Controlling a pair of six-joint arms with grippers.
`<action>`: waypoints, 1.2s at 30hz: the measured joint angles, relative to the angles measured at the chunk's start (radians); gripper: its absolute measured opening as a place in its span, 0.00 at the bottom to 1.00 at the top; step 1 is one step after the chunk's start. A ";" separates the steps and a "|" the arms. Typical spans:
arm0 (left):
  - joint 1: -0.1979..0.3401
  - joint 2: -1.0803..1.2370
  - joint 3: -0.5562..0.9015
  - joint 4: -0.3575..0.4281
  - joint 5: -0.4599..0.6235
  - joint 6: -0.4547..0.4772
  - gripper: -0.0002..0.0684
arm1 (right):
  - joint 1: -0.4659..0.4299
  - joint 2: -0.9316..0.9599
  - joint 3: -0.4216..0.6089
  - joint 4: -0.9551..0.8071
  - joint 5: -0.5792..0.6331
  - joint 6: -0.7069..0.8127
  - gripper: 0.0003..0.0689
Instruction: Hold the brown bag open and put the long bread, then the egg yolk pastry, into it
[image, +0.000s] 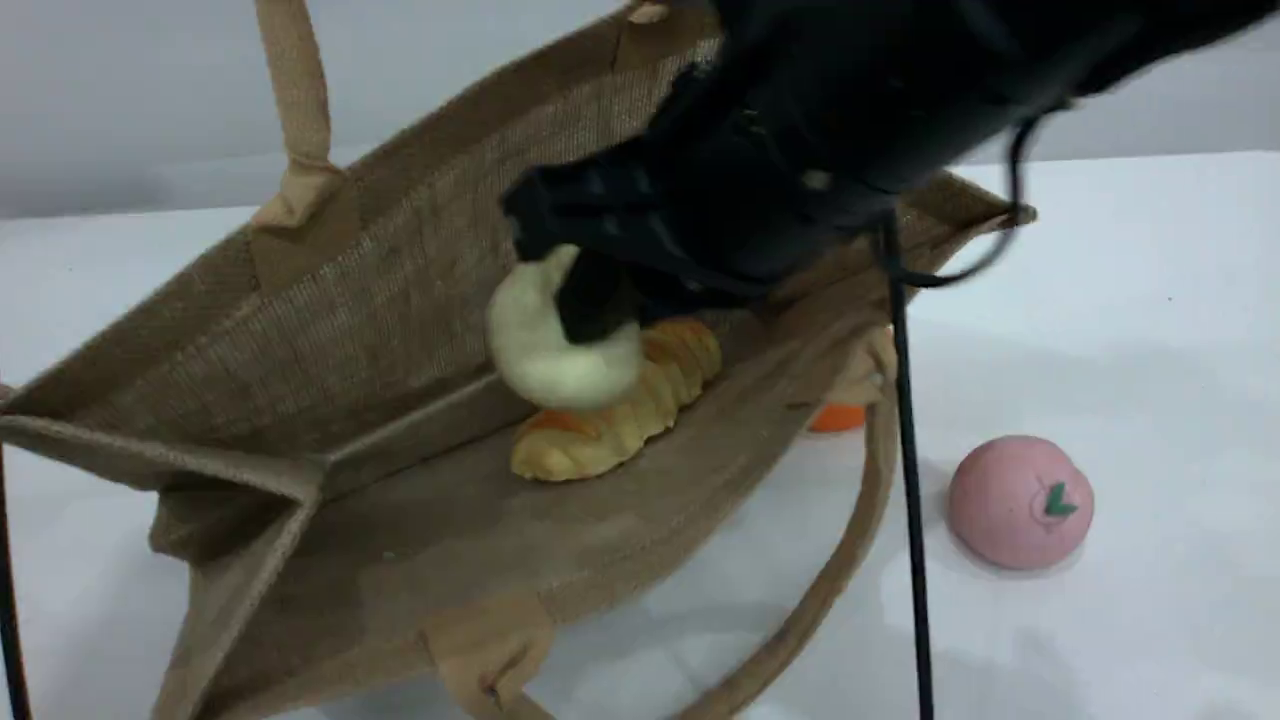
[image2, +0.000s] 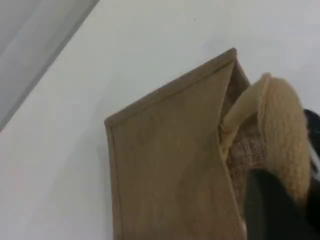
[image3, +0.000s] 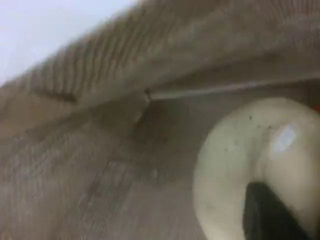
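A: Bag (image: 330, 300) lies tipped on its side on the white table (image: 1150, 300), with the mouth open toward the camera. The bread (image: 640, 410) lies inside, on the lower wall.

B: And the pastry (image: 545, 350)?

A: It is inside the mouth too, just above the bread. The right gripper (image: 590, 300) is pinching it; a dark fingertip (image3: 270, 215) presses into its pale surface.

B: The left gripper (image2: 280, 210)?

A: It is pressed together on a beige handle (image2: 285, 135), at the bag's upper edge.

B: What else is around?

A: A pink ball (image: 1020, 500) with a green leaf mark lies right of the bag, apart from it. An orange piece (image: 838, 417) shows only a little behind the bag's rim. The right arm covers the far upper corner of the bag, and a black cable (image: 908, 450) hangs down in front of the lower handle (image: 850, 560).
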 joint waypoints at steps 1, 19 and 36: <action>0.000 0.000 0.000 0.000 0.000 0.000 0.13 | 0.000 0.014 -0.012 -0.002 0.007 0.000 0.08; 0.000 0.016 0.000 -0.012 -0.010 -0.001 0.13 | -0.026 -0.109 -0.025 -0.061 0.106 -0.004 0.66; 0.000 0.199 0.002 -0.103 -0.041 -0.002 0.13 | -0.264 -0.566 -0.024 -0.598 0.485 0.413 0.67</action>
